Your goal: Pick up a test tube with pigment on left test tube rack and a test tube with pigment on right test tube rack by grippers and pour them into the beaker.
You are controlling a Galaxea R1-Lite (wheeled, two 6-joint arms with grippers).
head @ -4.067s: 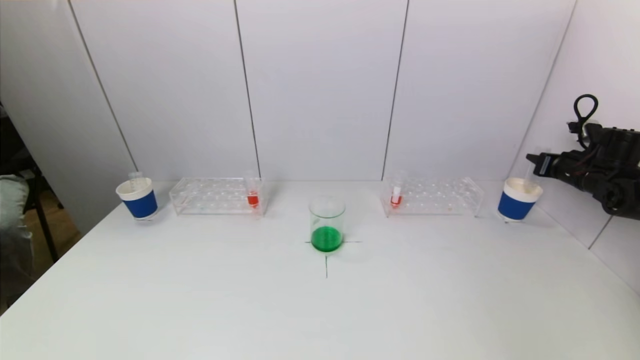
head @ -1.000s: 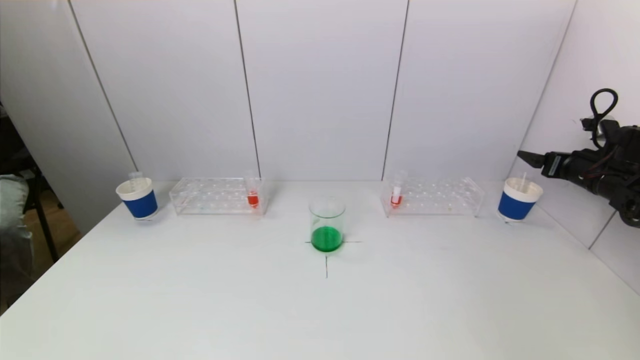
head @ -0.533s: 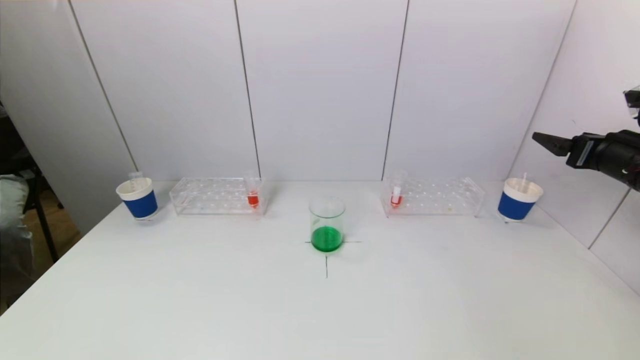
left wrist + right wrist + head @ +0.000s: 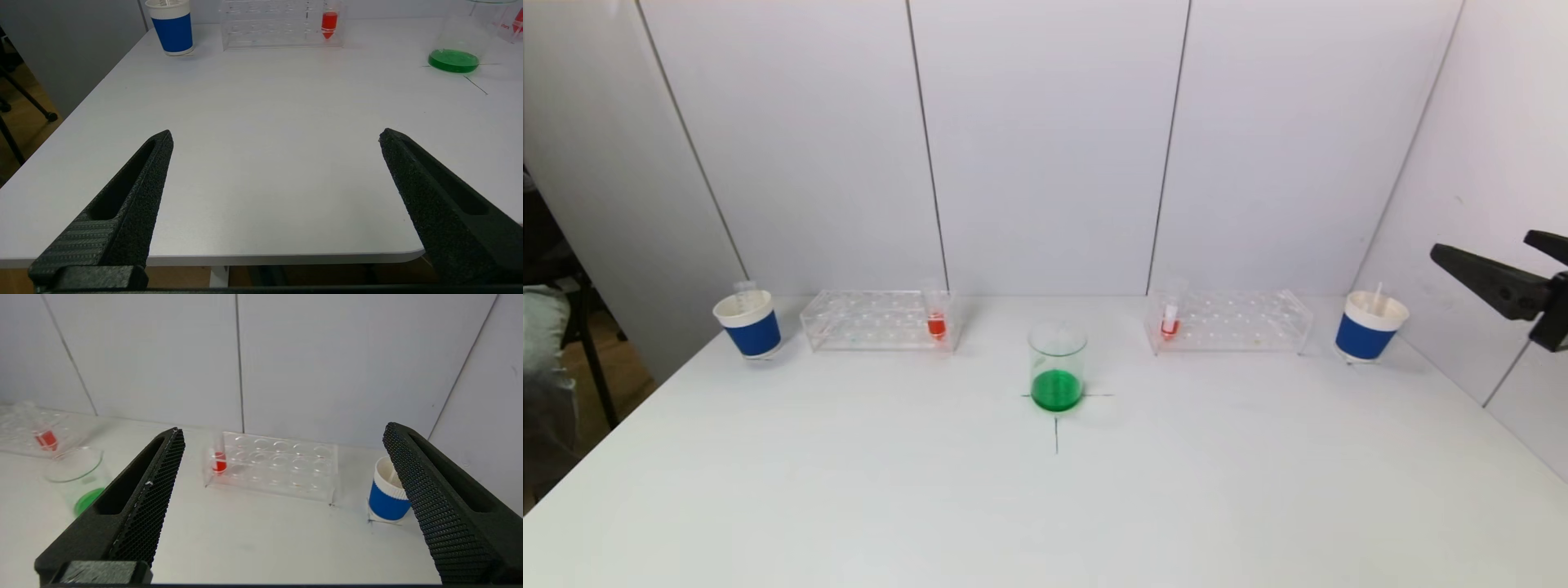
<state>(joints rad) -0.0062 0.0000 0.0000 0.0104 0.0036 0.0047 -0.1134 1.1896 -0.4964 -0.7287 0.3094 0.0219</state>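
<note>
Beaker (image 4: 1057,366) with green liquid mid-table. Left of it, left rack (image 4: 876,319) with red-filled tube (image 4: 936,318); right of it, right rack (image 4: 1230,320) with red tube (image 4: 1170,318). Right gripper (image 4: 282,437) spread wide, empty, far right of beaker. Left gripper (image 4: 276,136) wide, empty, well short of beaker.

Legible text: none found on any item. Blue-banded paper cups (image 4: 751,325) carry a plain blue sleeve, no print. The clear test tube racks (image 4: 876,319) and the beaker (image 4: 1057,366) show no readable graduations or labels. Clearest sign on the tabletop (image 4: 1045,506): a thin black cross mark (image 4: 1056,425) drawn under the beaker, its lines extending out past the base.
</note>
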